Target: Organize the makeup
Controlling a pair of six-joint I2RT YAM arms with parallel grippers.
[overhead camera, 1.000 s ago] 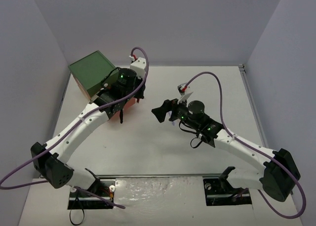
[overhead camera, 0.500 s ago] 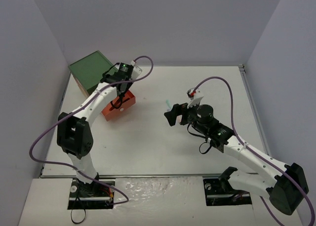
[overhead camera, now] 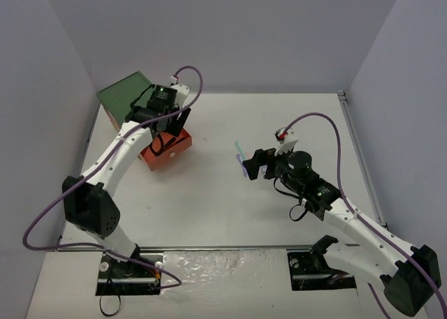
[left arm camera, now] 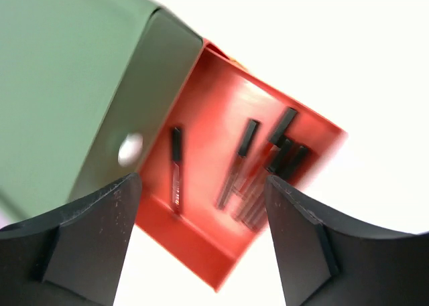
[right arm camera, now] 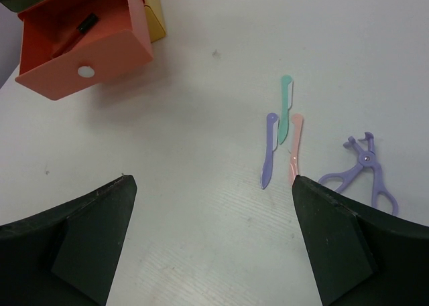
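Observation:
Several thin dark makeup sticks point(left arm camera: 242, 160) lie in the pulled-out red drawer point(left arm camera: 201, 249) of the green-topped box point(left arm camera: 60, 85). My left gripper point(left arm camera: 201, 242) hovers over that drawer, open, nothing between its fingers point(left arm camera: 87, 242). From above, the left gripper point(overhead camera: 164, 122) sits at the box's front by the red drawer point(overhead camera: 170, 151). My right gripper point(right arm camera: 211, 242) is open above bare table. Beyond it lie a teal tool point(right arm camera: 286, 108), a purple tool point(right arm camera: 269, 152), a pink tool point(right arm camera: 295, 148) and a purple scissor-like curler point(right arm camera: 362, 173). From above, the right gripper point(overhead camera: 255, 164) is just right of those tools point(overhead camera: 241, 158).
The green-topped box point(overhead camera: 126, 99) stands in the far left corner against the wall. A yellow drawer point(right arm camera: 154, 11) sticks out behind the red drawer point(right arm camera: 84, 48). Purple cables loop over both arms. Grey walls close in the white table point(overhead camera: 209, 207) on three sides.
My left gripper has opened over the red drawer and drawn back toward the box. The right gripper has shifted right, staying open, uncovering the thin tools.

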